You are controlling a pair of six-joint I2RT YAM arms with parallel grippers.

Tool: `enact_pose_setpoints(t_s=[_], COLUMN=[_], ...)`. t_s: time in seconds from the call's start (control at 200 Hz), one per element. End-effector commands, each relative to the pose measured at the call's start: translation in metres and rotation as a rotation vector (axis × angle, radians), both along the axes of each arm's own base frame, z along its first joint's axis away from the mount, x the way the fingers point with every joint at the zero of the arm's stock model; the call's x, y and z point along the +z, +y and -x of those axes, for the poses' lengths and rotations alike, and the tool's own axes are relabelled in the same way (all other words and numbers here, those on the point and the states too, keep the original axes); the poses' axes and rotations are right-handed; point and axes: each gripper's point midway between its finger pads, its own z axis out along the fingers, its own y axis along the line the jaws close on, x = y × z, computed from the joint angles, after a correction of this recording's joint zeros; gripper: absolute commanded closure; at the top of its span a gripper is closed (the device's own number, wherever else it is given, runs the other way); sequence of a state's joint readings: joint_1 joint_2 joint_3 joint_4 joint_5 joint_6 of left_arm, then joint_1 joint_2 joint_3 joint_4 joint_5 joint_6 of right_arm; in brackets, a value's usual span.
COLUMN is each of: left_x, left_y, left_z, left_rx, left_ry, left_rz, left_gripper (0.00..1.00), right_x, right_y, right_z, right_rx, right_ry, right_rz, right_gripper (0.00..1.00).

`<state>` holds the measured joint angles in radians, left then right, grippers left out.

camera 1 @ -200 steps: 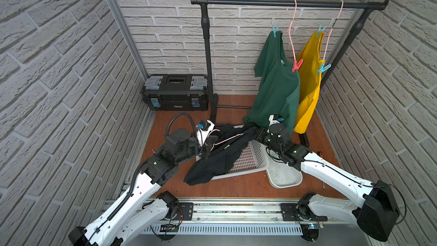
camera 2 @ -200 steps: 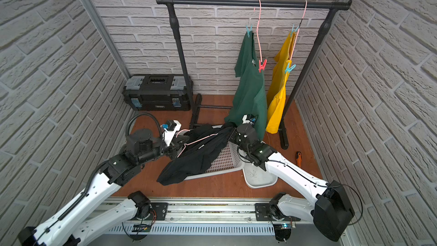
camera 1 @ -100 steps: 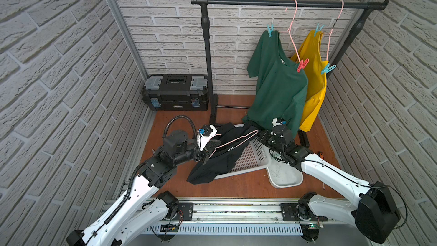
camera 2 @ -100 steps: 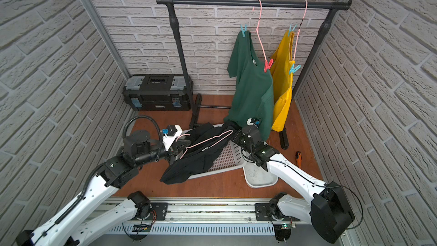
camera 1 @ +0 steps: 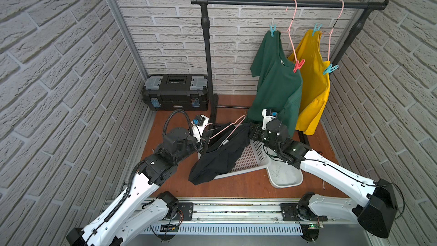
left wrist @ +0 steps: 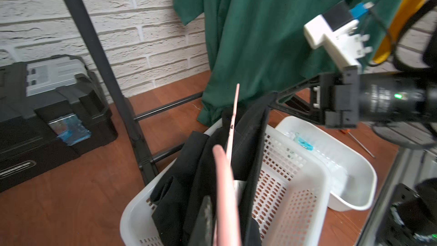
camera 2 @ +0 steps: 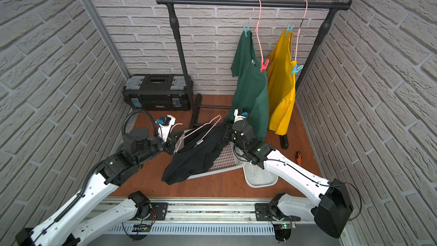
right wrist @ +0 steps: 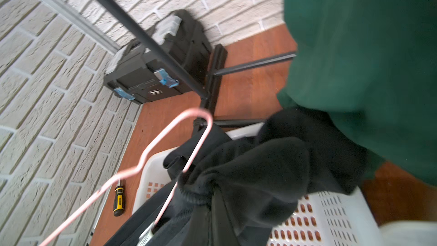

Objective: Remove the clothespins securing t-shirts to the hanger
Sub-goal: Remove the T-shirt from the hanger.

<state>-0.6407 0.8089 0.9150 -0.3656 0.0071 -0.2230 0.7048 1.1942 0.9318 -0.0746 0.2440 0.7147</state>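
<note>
With the left pincer (camera 1: 206,139) clamped on the pink hanger (camera 1: 227,129) and the right pincer (camera 1: 250,130) pinched tight on the black t-shirt (camera 1: 220,159) above the near basket (camera 1: 250,159), the step looks like pulling that shirt free. Next, the clothespins (camera 1: 298,65) on the green t-shirt (camera 1: 276,91) and yellow t-shirt (camera 1: 312,95), far right, need reaching; both grip points are hard to make out among black cloth

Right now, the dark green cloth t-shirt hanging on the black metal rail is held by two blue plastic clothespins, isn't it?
Not quite. The dark green cloth t-shirt does hang on the black metal rail, but it is held by one teal-blue plastic clothespin and one red plastic clothespin, not two blue ones. Both top views show it.
</note>
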Motion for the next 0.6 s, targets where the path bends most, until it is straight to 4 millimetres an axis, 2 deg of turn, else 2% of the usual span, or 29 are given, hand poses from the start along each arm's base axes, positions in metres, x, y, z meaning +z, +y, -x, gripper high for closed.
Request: enact_pose_setpoints(t_s=[0.0,0.165,0.31,0.48,0.595], left_x=[0.002,-0.006,-0.011,-0.012,-0.013], left_y=[0.024,0.032,0.036,0.039,0.04], left_z=[-0.02,-0.029,-0.032,-0.033,-0.033], left_rx=[0.177,0.24,0.263,0.275,0.279], left_ry=[0.012,0.046,0.062,0.06,0.062], left_rz=[-0.022,-0.019,-0.014,-0.011,-0.012], left_gripper=[1.0,1.0,1.0,1.0,1.0], right_x=[0.04,0.075,0.102,0.118,0.124], right_y=[0.014,0.052,0.086,0.119,0.126], right_z=[0.0,0.021,0.038,0.057,0.063], right_rx=[0.022,0.093,0.182,0.241,0.262], right_ry=[-0.145,-0.238,-0.304,-0.375,-0.386], right_rz=[0.067,0.183,0.167,0.262,0.228], right_gripper=[0.98,0.98,0.98,0.98,0.98])
